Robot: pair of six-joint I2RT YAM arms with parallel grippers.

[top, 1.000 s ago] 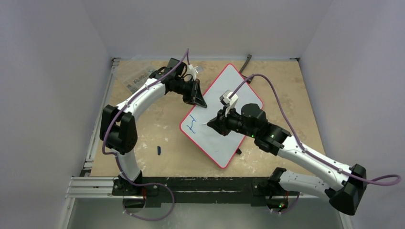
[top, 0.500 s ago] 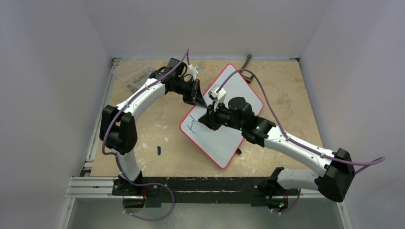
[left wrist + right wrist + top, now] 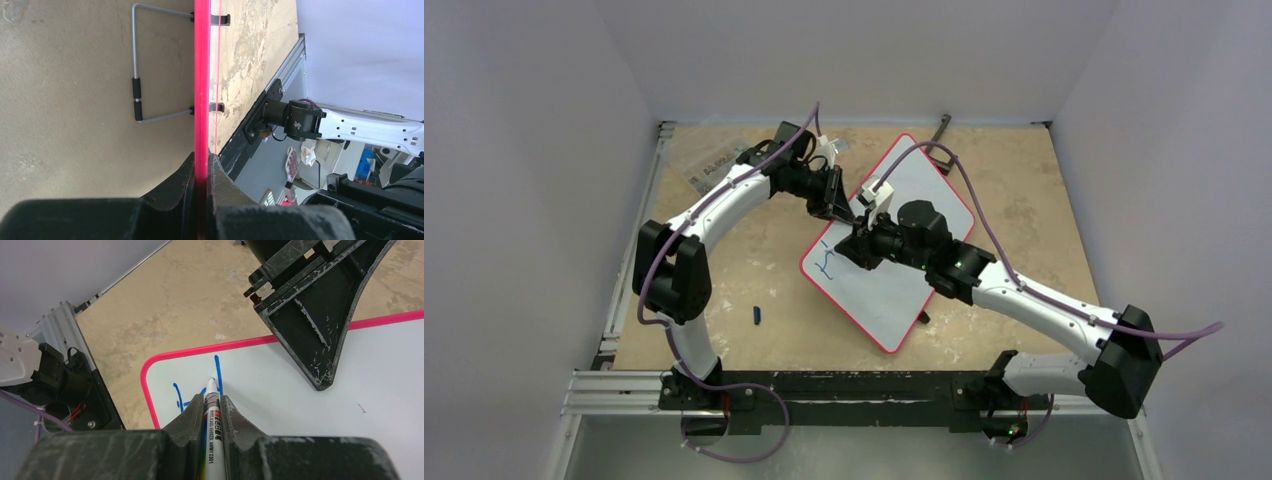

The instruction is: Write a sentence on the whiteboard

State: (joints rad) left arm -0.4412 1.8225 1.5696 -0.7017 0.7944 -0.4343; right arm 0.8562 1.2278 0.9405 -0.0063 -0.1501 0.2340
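Your whiteboard (image 3: 894, 300) lies slantwise on the table (image 3: 1044, 200), around the middle and somewhat toward the far edge. One rounded corner points at the far edge and the opposite one at the near edge.

Your left gripper (image 3: 842, 212) sits on the board's long left side. In the left wrist view its jaws (image 3: 202, 160) are pressed together on the red rim (image 3: 202, 75), with no gap showing either side of it. The same view looks along the board edge-on and shows a wire stand (image 3: 135, 95) held to the rim by two black clips.

Your right gripper (image 3: 856, 248) reaches over the board's left corner. Its jaws (image 3: 212, 402) are closed tight on a white marker (image 3: 211, 425), which runs straight out between the fingers. The marker's tip is down at the board surface (image 3: 300, 430), just beside the taller blue stroke. You cannot tell from these views whether it actually touches.

The blue lettering (image 3: 826, 260) sits near that left corner, close inside the red rim. From the right wrist it reads as two upright strokes (image 3: 217, 367) joined by a short crossbar, like an H. The left gripper's dark finger fills the top right of that view, resting at the rim.

On the bare table a small blue cap (image 3: 757, 315) lies well to the left of the board. A clear plastic packet (image 3: 709, 165) lies in the far left corner, partly under your left arm.
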